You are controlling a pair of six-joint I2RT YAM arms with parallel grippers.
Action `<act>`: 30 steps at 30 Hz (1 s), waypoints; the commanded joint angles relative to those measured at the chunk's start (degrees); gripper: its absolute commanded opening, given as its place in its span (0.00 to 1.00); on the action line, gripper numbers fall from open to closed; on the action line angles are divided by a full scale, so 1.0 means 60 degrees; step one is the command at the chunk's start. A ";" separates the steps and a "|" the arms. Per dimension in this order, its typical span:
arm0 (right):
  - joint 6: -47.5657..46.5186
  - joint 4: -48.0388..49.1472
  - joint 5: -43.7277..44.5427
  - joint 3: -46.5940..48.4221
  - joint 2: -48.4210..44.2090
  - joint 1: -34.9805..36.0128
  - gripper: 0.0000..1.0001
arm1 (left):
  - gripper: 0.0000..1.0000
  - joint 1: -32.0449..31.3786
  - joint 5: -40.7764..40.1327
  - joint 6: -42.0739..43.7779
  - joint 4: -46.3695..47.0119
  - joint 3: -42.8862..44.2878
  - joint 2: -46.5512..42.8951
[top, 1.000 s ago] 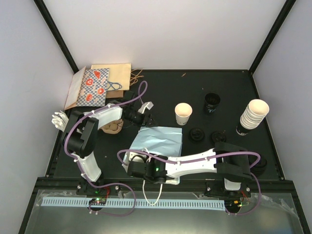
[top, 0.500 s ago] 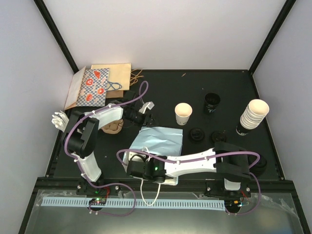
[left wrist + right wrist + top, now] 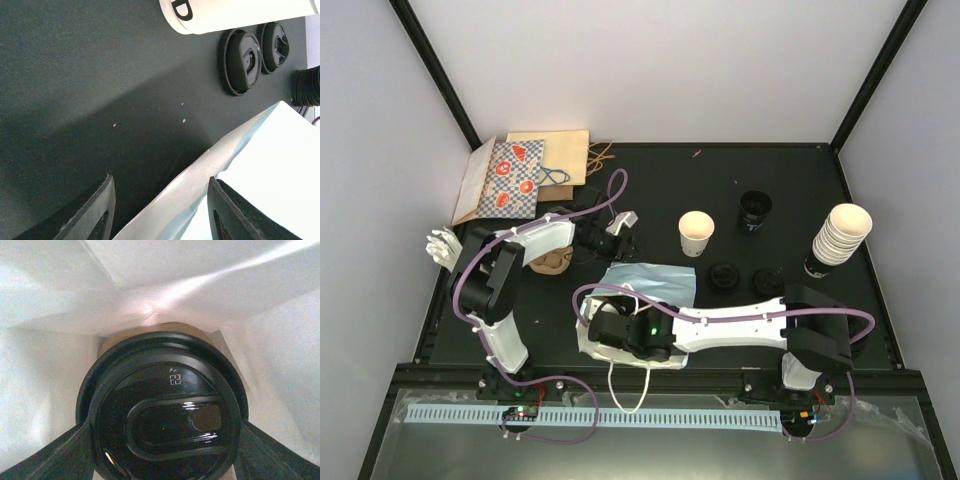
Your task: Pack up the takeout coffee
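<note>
**One lidded coffee inside the blue bag, mostly hidden**

A black table (image 3: pixel 720 180) sits between white walls. In its far left corner lie flat paper bags (image 3: pixel 515 172). Just below them is a small white object (image 3: pixel 440 245), too small to identify. A brown cup carrier (image 3: pixel 552 262) is largely hidden under the left arm.

The left jaws stand apart. In the wrist view the edge of the light blue bag (image 3: pixel 260 165) runs between them, but I cannot tell whether either finger touches it. The bag lies on the table near the front middle. From above, the right arm's wrist covers its near end.

Inside the bag, with pale paper all round, the right jaws are clamped on the takeout coffee (image 3: pixel 162 425), one dark finger at each side of its lid. Only the glossy round black lid, with its raised oval and sip hole, and a thin tan-looking sliver of cup wall show.

Beyond the bag an open cream cup (image 3: pixel 696 232) stands upright. Further right are one loose black lid (image 3: pixel 723 275), a second lid (image 3: pixel 767 281), a dark item (image 3: pixel 754 210) that is hard to make out, and a stack of cream cups (image 3: pixel 842 232).
</note>
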 commanded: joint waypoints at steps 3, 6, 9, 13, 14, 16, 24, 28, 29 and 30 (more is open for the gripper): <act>0.0420 -0.0562 -0.0650 -0.0153 0.0455 -0.0513 0.29 | 0.52 -0.0386 0.0872 -0.0299 -0.0985 0.0097 -0.0289; 0.0365 -0.0672 -0.0573 -0.0153 0.0611 -0.0530 0.29 | 0.52 -0.0389 0.0862 -0.0302 -0.0990 0.0084 -0.0311; 0.0384 -0.0733 -0.0614 -0.0131 0.0674 -0.0530 0.29 | 0.52 -0.0388 0.0839 -0.0317 -0.0978 0.0029 -0.0337; 0.0485 -0.0870 -0.0921 -0.0034 0.0476 -0.0620 0.29 | 0.53 -0.0390 0.0723 -0.0352 -0.0967 0.0002 -0.0430; 0.0498 -0.0891 -0.1027 -0.0005 0.0406 -0.0669 0.29 | 0.54 -0.0390 0.0673 -0.0360 -0.0981 -0.0004 -0.0465; 0.0495 -0.0982 -0.1215 0.0060 0.0268 -0.0732 0.29 | 0.57 -0.0390 0.0610 -0.0375 -0.1018 0.0044 -0.0528; 0.0446 -0.1186 -0.1964 0.0082 -0.0119 -0.1141 0.29 | 0.71 -0.0200 -0.0086 -0.0419 -0.1305 0.0175 -0.1123; 0.0370 -0.1247 -0.2426 0.0150 -0.0201 -0.1503 0.29 | 0.76 0.0038 -0.0549 -0.0400 -0.1626 0.0250 -0.1579; 0.0342 -0.1264 -0.2596 0.0178 -0.0226 -0.1604 0.29 | 0.78 0.0111 -0.0642 -0.0403 -0.1692 0.0261 -0.1698; 0.0306 -0.1283 -0.2780 0.0207 -0.0231 -0.1713 0.29 | 0.79 0.0184 -0.0738 -0.0412 -0.1736 0.0272 -0.1834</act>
